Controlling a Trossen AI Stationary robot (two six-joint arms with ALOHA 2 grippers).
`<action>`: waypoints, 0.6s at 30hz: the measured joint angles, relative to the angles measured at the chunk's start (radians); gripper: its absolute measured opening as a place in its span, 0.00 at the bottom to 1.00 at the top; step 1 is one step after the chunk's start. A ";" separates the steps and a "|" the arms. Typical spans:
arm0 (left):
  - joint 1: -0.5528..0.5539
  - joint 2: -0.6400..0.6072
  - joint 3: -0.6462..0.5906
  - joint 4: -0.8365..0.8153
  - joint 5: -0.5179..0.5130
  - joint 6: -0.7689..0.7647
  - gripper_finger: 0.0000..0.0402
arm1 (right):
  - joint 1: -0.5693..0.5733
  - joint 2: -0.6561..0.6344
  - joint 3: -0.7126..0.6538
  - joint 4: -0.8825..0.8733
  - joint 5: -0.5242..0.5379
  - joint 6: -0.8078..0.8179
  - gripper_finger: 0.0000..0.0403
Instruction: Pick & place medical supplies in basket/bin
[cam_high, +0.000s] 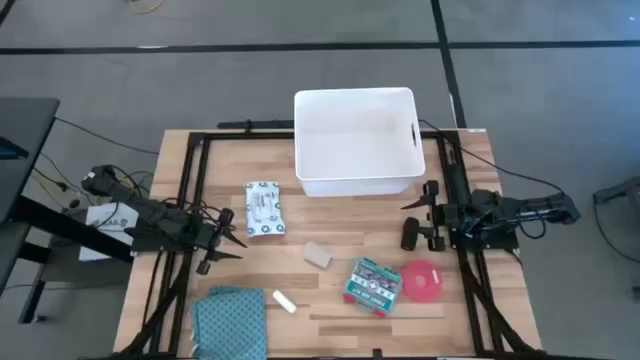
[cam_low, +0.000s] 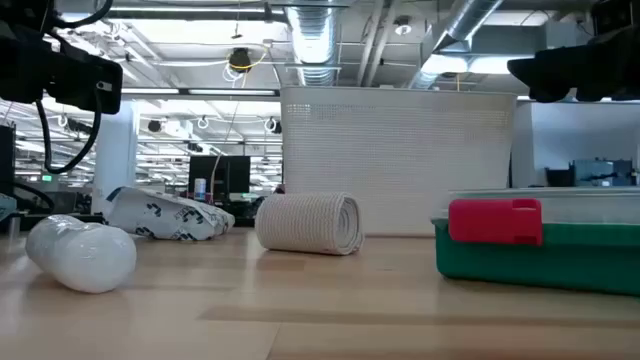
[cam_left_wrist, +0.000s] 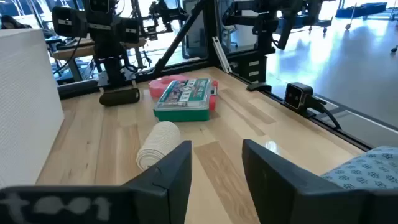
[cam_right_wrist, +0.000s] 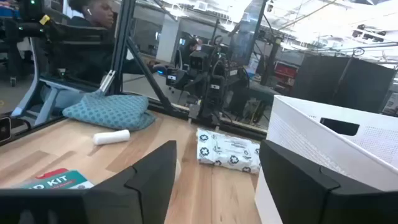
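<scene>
Two claws wait spread and empty at opposite counter (cam_high: 330, 300) edges, left claw (cam_high: 228, 240) and right claw (cam_high: 418, 218). White bin (cam_high: 356, 142) sits at the far side; nearer lie the patterned packet (cam_high: 263, 209), green-and-red pack (cam_high: 373, 285), pink disc (cam_high: 423, 281), beige roll (cam_high: 317, 255) and small white roll (cam_high: 285, 301).

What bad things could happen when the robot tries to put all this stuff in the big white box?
The small white roll and the beige bandage roll are round, so a nudge might send them rolling away. The pink-red disc touches the green-and-red pack, so grabbing one could drag the other. The right gripper, open, sits close to the white tub and might bump its wall. The left gripper is open too.
</scene>
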 joint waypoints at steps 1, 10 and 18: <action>0.000 0.000 0.000 0.000 0.000 0.002 0.33 | 0.000 0.000 0.000 0.000 0.000 0.000 0.56; 0.000 0.000 0.000 0.000 0.000 0.002 0.33 | 0.000 0.000 0.000 0.000 0.000 0.000 0.56; 0.000 0.000 0.000 0.000 0.000 0.001 0.33 | 0.000 0.000 0.000 0.000 0.000 0.000 0.56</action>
